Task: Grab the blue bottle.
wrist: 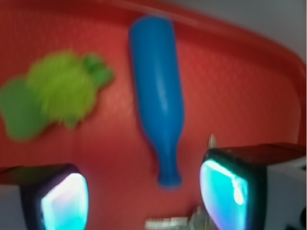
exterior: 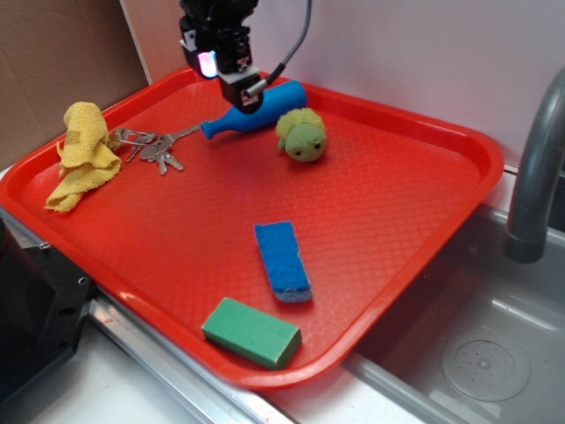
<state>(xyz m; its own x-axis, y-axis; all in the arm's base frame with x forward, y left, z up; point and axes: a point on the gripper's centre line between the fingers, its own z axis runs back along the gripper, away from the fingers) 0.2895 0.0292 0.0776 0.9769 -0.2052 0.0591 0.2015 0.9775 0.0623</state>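
The blue bottle lies on its side on the red tray near the far rim, its narrow neck toward the keys. In the wrist view the blue bottle runs lengthwise, and its neck end reaches down between my fingers. My gripper hangs just above the bottle's middle, covering part of it. The gripper is open, with its glowing pads wide apart and nothing between them but the bottle's neck tip.
A green fuzzy toy sits right beside the bottle. Keys and a yellow cloth lie at the left. A blue sponge and a green block sit near the front. At the right are a sink and a faucet.
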